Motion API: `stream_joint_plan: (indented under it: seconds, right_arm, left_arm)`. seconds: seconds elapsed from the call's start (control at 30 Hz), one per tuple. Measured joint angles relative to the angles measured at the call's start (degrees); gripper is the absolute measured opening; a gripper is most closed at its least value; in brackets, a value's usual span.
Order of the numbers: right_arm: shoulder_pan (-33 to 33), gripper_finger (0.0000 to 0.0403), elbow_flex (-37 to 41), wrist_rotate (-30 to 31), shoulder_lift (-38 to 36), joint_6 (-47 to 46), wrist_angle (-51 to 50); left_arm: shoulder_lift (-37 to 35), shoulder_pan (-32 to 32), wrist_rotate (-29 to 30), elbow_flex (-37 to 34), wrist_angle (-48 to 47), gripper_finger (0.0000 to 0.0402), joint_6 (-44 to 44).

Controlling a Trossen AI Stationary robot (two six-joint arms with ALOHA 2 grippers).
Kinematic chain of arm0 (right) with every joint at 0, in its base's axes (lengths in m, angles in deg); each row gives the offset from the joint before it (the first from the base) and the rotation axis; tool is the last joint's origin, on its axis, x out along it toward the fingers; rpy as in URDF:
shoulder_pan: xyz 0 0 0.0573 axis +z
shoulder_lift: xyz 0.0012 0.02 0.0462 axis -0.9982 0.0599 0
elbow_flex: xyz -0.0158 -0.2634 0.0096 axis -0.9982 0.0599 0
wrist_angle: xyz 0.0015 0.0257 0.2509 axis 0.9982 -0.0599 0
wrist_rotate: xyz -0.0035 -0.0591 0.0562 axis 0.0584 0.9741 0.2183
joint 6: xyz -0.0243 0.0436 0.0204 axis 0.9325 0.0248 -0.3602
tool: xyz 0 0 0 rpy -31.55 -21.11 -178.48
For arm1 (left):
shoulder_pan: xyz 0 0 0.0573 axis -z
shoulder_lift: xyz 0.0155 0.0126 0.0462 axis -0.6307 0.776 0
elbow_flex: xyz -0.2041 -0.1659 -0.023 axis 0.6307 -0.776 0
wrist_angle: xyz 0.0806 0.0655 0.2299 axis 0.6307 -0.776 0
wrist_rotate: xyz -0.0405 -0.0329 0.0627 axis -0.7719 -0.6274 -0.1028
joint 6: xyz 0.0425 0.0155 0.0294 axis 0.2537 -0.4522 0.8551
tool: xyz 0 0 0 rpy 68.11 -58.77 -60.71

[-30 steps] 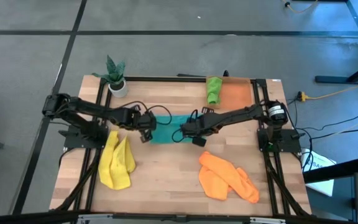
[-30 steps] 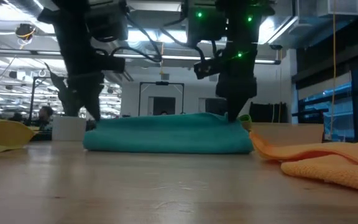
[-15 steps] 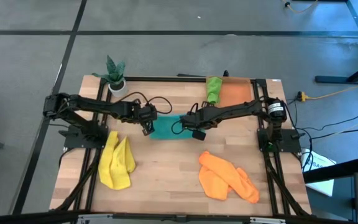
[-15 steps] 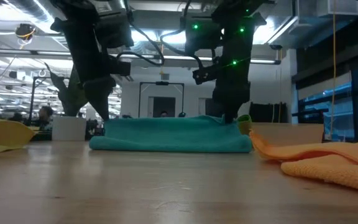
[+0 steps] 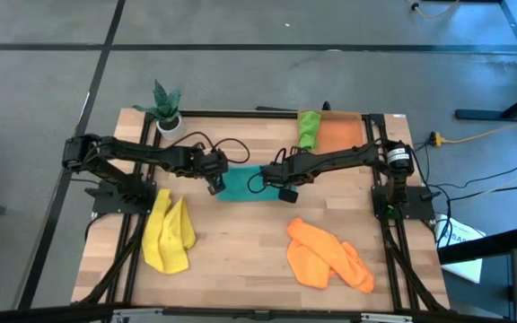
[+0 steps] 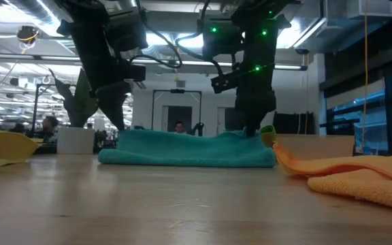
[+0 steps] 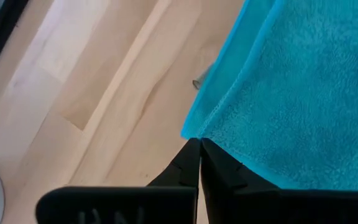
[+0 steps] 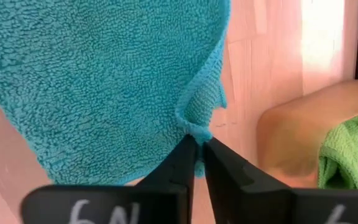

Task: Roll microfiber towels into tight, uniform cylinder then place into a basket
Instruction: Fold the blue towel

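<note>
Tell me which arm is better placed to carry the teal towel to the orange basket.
Right, probably. The right end effector pinches the teal towel at the end nearer the basket; the left end effector pinches the far end.

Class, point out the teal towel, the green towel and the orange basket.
teal towel (image 5: 240, 185): high view, middle of the cloth.
green towel (image 5: 308, 130): high view, middle of the roll.
orange basket (image 5: 341, 136): high view, bare floor.

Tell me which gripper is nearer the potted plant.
Left. The left gripper is at the teal towel's end facing the potted plant; the right gripper is at its far end.
</note>
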Motion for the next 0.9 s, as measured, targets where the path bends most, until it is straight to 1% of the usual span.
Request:
stream_joint_plan:
  seconds: [0.17,0.37,0.47,0.5,0.57,0.67,0.73,0.8,0.9]
  right_arm:
    - [-0.07,0.0068,0.00,0.00,0.00,-0.10,0.02]
    - [-0.07,0.0119,0.00,0.97,0.00,-0.04,0.04]
    - [-0.07,0.0142,0.00,0.45,0.00,-0.27,0.42]
    - [-0.07,0.0148,0.00,-0.83,0.00,-0.33,0.91]
    - [-0.09,0.0154,0.00,-5.77,0.00,-0.36,3.38]
    - [-0.07,0.0156,0.00,-16.53,0.00,-0.20,9.64]
    - [-0.04,0.0157,0.00,-22.68,0.00,-0.33,14.78]
    - [0.08,0.0157,-0.02,-25.44,0.00,-0.50,19.54]
    - [0.22,0.0157,-0.07,-25.55,0.00,-0.70,21.15]
  left_arm:
    - [0.00,0.00,0.60,0.00,0.64,0.0027,-0.10]
    - [0.00,-0.41,1.10,0.00,0.83,0.0072,-0.16]
    - [0.00,-0.76,1.14,0.00,1.24,0.0084,-0.37]
    - [0.00,-0.76,1.09,0.00,1.20,0.0085,-0.51]
    - [0.00,-0.69,-0.54,0.00,1.10,0.0085,-0.52]
    - [0.00,-0.12,-5.31,-0.01,1.82,0.0082,0.11]
    - [0.00,0.18,-7.79,-0.02,3.86,0.0081,3.01]
    - [0.00,-0.02,-8.96,-0.02,5.95,0.0082,7.22]
    - [0.90,-0.64,-9.79,-0.02,8.63,0.0083,11.96]
